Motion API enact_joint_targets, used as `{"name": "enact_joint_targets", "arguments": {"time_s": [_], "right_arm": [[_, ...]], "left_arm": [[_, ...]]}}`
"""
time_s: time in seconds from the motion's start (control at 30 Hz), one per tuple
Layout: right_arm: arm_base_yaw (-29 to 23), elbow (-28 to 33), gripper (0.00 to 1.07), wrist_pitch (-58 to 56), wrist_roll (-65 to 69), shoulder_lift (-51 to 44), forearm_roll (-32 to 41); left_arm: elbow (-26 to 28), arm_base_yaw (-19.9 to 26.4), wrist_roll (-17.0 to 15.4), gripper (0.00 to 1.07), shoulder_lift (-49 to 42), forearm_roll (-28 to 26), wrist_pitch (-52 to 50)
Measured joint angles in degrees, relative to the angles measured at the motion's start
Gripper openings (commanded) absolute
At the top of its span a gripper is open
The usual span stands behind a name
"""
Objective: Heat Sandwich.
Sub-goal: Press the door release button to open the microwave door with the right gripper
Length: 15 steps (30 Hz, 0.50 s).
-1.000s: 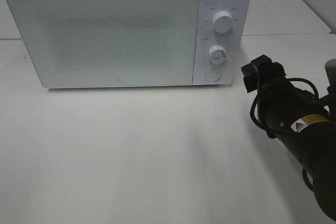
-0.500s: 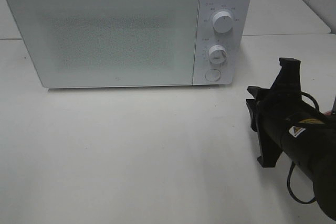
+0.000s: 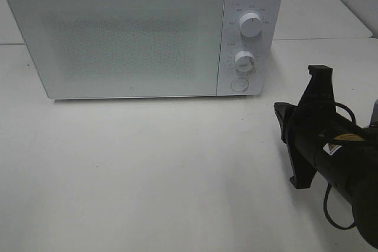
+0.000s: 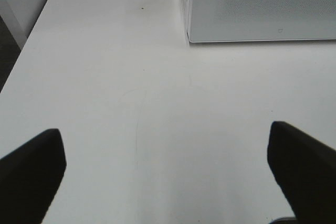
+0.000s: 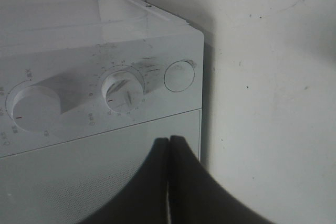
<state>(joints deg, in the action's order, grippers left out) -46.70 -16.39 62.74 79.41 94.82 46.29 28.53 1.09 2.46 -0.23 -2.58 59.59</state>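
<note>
A white table (image 3: 147, 175) is seen, and on it a white microwave (image 3: 142, 33). Its door (image 3: 118, 39) is shut, and through the dotted panel nothing inside can be made out. The sandwich is shown in none of the views, so its place and look cannot be told.

The black right arm (image 3: 342, 157) is held low over the table, beside the microwave's control side. A yellow warning label (image 3: 336, 143) is carried on it (the print is too small to be read).

The right gripper (image 5: 169, 142) is closed tight, finger against finger, with nothing between, and is pointed at the control panel. The left gripper (image 4: 168, 171) is spread wide over bare table and is empty.

On the panel an upper knob (image 3: 250, 26), a lower knob (image 3: 244, 60) and a round button (image 3: 238, 84) are set; the marks around them cannot be read.
</note>
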Motion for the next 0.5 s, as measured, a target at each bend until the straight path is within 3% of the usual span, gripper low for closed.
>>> {"name": "enact_joint_targets", "arguments": {"time_s": [0.5], "right_arm": [[0.29, -4.24, 0.00, -4.35, -0.40, 5.84, -1.72]], "left_arm": [[0.00, 0.00, 0.00, 1.01, 0.00, 0.00, 0.00]]}}
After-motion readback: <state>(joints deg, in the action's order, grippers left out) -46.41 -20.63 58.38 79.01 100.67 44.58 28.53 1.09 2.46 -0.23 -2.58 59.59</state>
